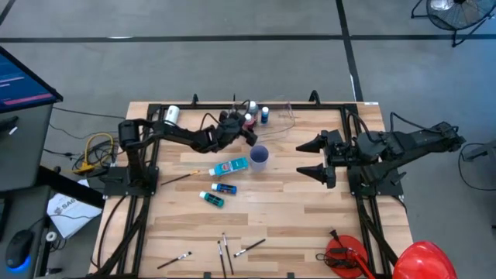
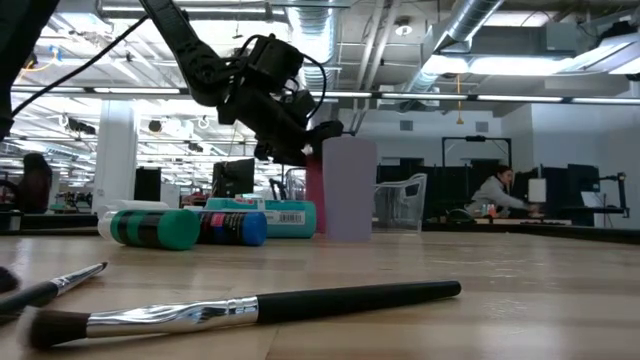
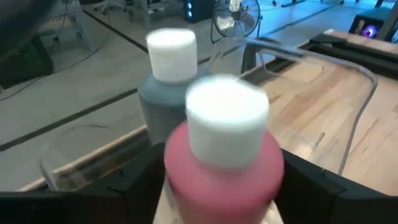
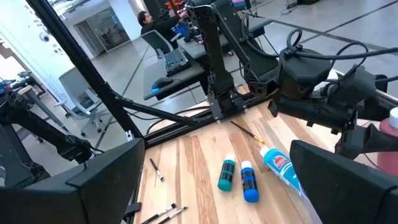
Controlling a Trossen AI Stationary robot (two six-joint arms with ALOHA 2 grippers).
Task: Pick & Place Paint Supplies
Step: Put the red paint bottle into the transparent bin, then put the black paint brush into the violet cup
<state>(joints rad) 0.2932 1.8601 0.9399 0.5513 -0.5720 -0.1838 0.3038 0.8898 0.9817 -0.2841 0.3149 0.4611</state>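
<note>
An open workshop with grey floor surrounds the wooden table (image 1: pixel 310 209). At upper centre of the high view, the red bottle (image 1: pixel 249 120) stands at the near edge of the clear tub (image 1: pixel 283 116), just beside a blue bottle (image 1: pixel 265 115). Whether it stands inside the tub or at its wall I cannot tell. The left gripper (image 1: pixel 246 128) is at the red bottle, and in the left wrist view its fingers (image 3: pixel 140 180) flank the bottle with a little space showing, so the grip looks slack or just letting go.

Judging from this, the risk is a tip: the red bottle sits touching or nearly touching its neighbour, and a finger brushing it on the way out could knock both over or push the light tub.

The purple cup (image 1: pixel 259 156) stands just below the tub; its inside is visible from above.

At centre lie a light blue tube (image 1: pixel 231 167), a dark blue bottle (image 1: pixel 224 187) and a teal bottle (image 1: pixel 211 199); brushes (image 1: pixel 226 249) lie along the bottom edge.

The right gripper (image 1: pixel 316 159) waits at centre right, fingers spread wide.
</note>
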